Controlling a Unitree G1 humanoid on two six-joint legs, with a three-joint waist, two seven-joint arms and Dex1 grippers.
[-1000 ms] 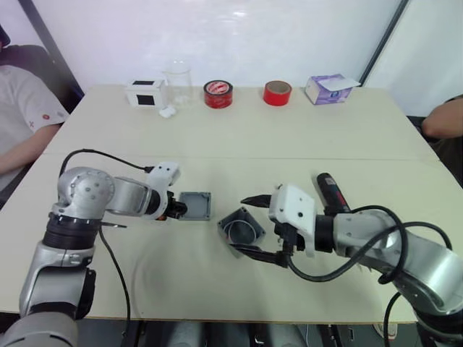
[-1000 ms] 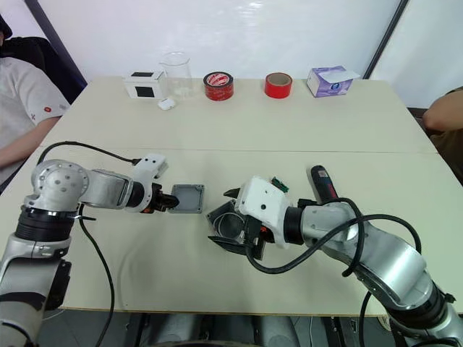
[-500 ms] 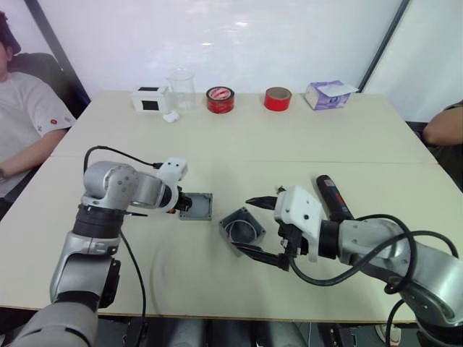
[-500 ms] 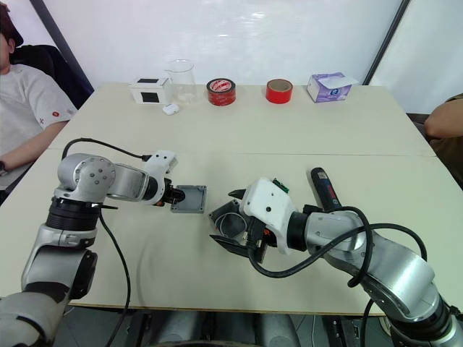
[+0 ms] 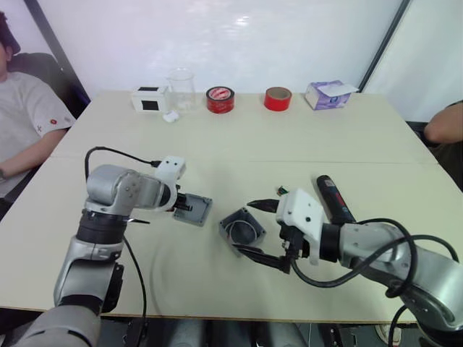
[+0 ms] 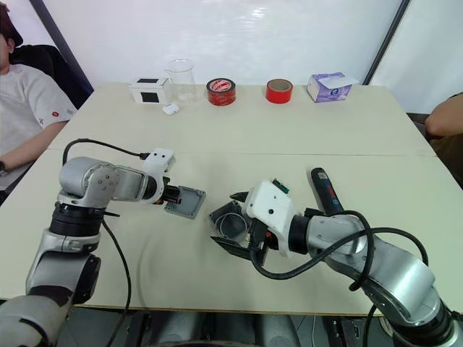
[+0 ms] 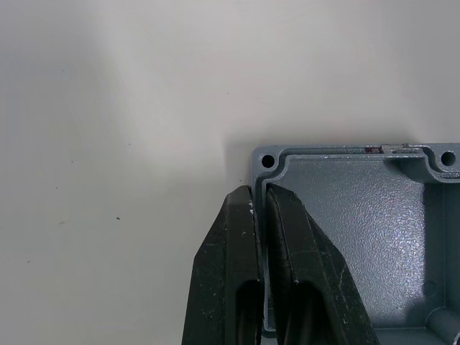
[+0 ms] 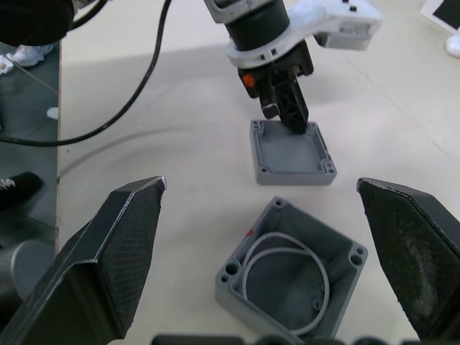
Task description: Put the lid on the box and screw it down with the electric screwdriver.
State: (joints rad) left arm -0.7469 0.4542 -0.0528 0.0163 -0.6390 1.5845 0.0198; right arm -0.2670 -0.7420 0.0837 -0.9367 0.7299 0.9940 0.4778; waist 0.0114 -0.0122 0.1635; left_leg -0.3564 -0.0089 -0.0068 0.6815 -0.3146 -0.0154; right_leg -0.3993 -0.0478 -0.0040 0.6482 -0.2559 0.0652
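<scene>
left arm is bent at the elbow, forearm reaching inward over the table toward the robot's right. left gripper [image 5: 185,205] is clamped on the near edge of the lid [image 5: 196,210], one finger on each side of the rim wall, as seen in the left wrist view. lid is held slightly tilted.

right arm is extended forward and inward, wrist low over the table. right gripper [image 5: 260,231] is spread wide, fingers well apart, nothing gripped; the box [image 5: 242,230] is framed between the two fingertips, no contact seen.
</scene>
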